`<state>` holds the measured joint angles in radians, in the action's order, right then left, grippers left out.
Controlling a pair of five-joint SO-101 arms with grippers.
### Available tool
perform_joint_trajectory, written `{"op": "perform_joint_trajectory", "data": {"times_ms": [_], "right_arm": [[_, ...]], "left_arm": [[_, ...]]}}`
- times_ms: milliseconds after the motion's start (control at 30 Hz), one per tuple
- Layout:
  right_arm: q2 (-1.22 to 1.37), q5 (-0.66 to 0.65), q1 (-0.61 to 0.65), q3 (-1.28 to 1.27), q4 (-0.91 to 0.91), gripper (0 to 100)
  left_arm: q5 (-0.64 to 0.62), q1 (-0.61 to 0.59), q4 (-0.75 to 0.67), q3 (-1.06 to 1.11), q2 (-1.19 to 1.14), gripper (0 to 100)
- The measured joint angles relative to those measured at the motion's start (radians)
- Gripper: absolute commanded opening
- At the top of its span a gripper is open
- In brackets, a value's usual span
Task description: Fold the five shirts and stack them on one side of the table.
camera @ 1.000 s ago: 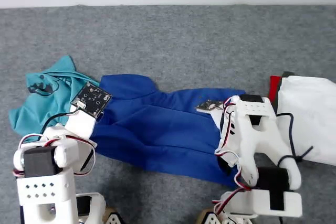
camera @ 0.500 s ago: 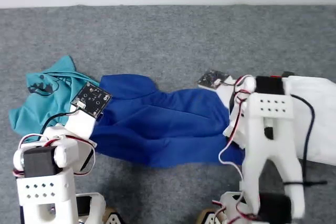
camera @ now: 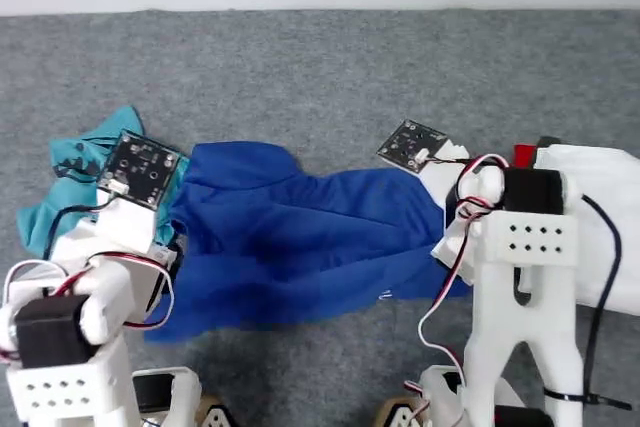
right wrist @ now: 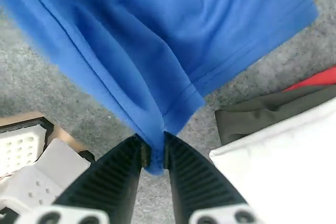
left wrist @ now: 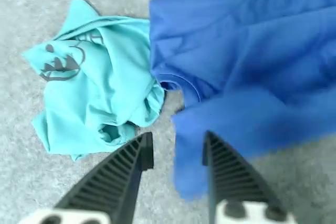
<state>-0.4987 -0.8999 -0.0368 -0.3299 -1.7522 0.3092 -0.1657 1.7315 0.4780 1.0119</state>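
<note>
A blue shirt (camera: 300,247) lies spread across the middle of the grey table. My right gripper (right wrist: 154,153) is shut on a fold of this blue shirt (right wrist: 157,51) at its right end, and the cloth hangs from the fingers. Beside the shirt's collar end my left gripper (left wrist: 176,156) stands open, with the edge of the blue shirt (left wrist: 247,77) lying between its fingers. A crumpled teal shirt (camera: 70,177) with a dark print lies at the far left, also under the left wrist (left wrist: 100,87). Folded white cloth (camera: 590,217) lies at the right.
Under the white cloth (right wrist: 283,182) show a dark olive garment (right wrist: 252,116) and a red one (right wrist: 315,80). The far half of the table (camera: 330,67) is bare grey felt up to a white wall. Both arm bases stand along the near edge.
The right arm rose, lifting the blue shirt's right end. The left arm rose a little and its gripper opened, and the shirt's left side moved.
</note>
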Motion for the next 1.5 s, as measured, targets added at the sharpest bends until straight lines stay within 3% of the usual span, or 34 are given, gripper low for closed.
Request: {"op": "perform_joint_trajectory", "data": {"times_ms": [267, 700, 1133, 1500], "right_arm": [[-0.003, -0.061, -0.087, -0.025, 0.0, 0.9], [-0.003, -0.064, -0.098, -0.025, 0.0, 0.9], [-0.003, -0.064, -0.098, -0.025, 0.0, 0.9], [-0.003, -0.064, -0.103, -0.029, 0.0, 0.9]], "left_arm": [[0.006, -0.04, 0.003, -0.018, -0.052, 19], [0.227, -0.044, -0.002, 0.009, -0.605, 19], [0.241, -0.044, -0.169, 0.009, -0.945, 19], [0.241, -0.063, -0.247, 0.015, -1.019, 19]]}}
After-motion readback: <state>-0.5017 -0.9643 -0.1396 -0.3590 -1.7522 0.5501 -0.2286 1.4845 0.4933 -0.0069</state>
